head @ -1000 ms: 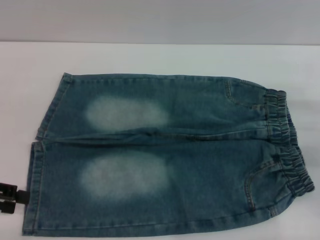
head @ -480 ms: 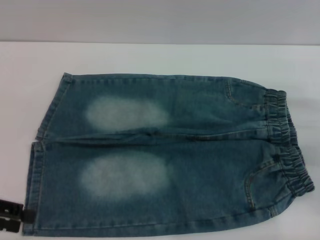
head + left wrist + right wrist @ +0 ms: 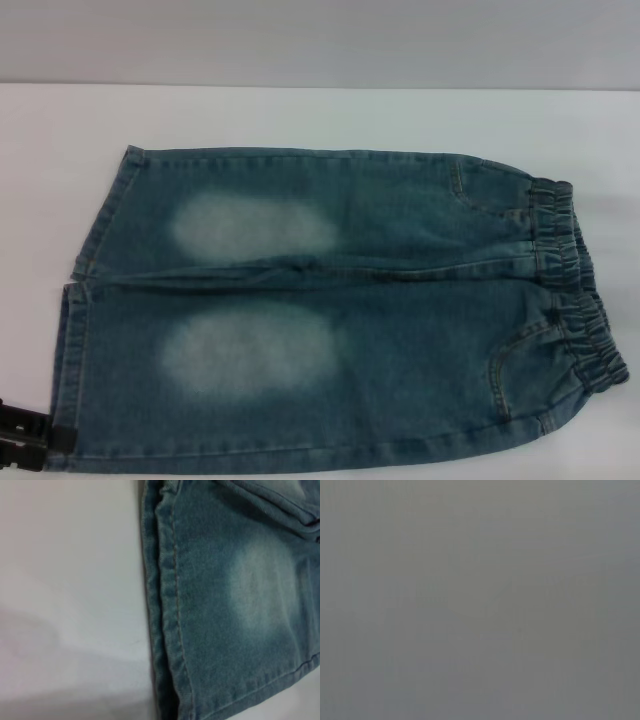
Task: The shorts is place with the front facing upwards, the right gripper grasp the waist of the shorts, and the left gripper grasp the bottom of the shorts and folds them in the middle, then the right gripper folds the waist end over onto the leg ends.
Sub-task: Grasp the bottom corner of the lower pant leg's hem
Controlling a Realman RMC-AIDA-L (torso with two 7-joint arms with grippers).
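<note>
Head view: you see the shorts (image 3: pixel 330 310) flat on the white table (image 3: pixel 300 115), waist to the right
Left gripper (image 3: pixel 35 440): at the leg ends (image 3: pixel 75 370), near corner; you cannot tell how its claw stands
Right gripper: out of sight
Writing: none readable

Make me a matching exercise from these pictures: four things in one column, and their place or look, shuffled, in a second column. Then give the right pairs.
Things:
1. the left gripper
2. gathered waistband
3. the leg ends
4. faded oval patches

Place or look:
A. pale, on the front of each leg
B. ruffled, at the robot's right end of the shorts
C. black, at the near left corner of the shorts
D. straight stitched hems at the robot's left end

Pairs: 1-C, 2-B, 3-D, 4-A
</note>
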